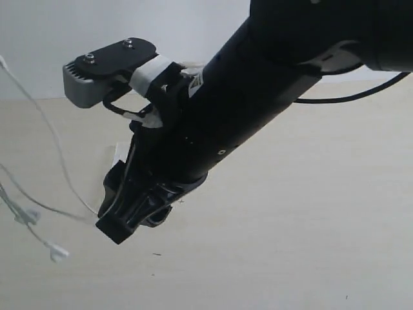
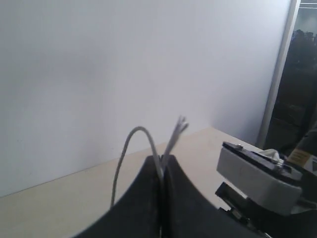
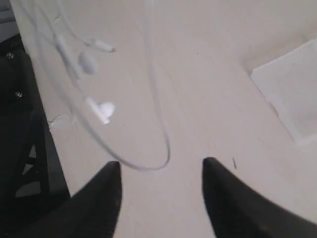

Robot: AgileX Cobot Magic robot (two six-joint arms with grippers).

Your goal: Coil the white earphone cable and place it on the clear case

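Observation:
The white earphone cable [image 2: 126, 148] arches up out of my left gripper [image 2: 162, 163], whose jaws are shut on it. That gripper is outside the exterior view, where the cable [image 1: 55, 139] hangs down from the upper left with its two earbuds [image 1: 27, 216] dangling over the table. My right gripper [image 3: 161, 166] is open and well above the table, with a hanging loop of cable [image 3: 156, 166] just beyond its tips and nothing between the fingers. In the exterior view it [image 1: 113, 223] is left of centre. The clear case [image 3: 292, 89] lies flat nearby; the arm hides most of it in the exterior view.
The right arm's black forearm [image 1: 258, 103] and grey wrist camera [image 1: 87, 84] cross the middle of the exterior view. The beige tabletop [image 1: 310, 226] extends to the right. A dark stand [image 3: 20, 148] sits at the table's edge.

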